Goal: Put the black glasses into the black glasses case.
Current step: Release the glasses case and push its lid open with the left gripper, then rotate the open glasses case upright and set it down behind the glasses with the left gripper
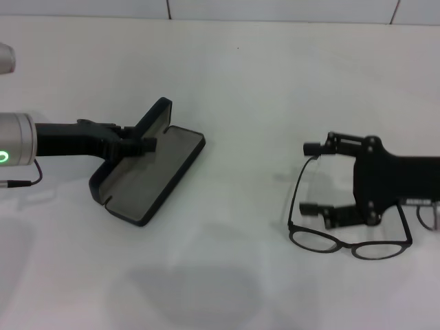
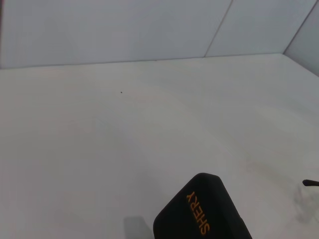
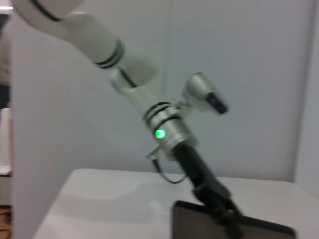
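The black glasses case (image 1: 148,175) lies open at centre left of the table, grey lining up, its lid (image 1: 157,115) raised. My left gripper (image 1: 137,144) is closing on the lid's edge. The lid's outside with orange "SHERY" lettering shows in the left wrist view (image 2: 199,214). The black glasses (image 1: 350,244) lie on the table at the right, lenses toward me, both temple arms (image 1: 301,185) unfolded. My right gripper (image 1: 311,177) is open low over the glasses, its fingertips pointing toward the left temple arm. The right wrist view shows the left arm (image 3: 164,129) at the case (image 3: 199,224).
The white table (image 1: 240,82) stretches bare between the case and the glasses and up to the back wall. A cable (image 1: 27,180) hangs from the left wrist. The right arm's body covers part of the glasses.
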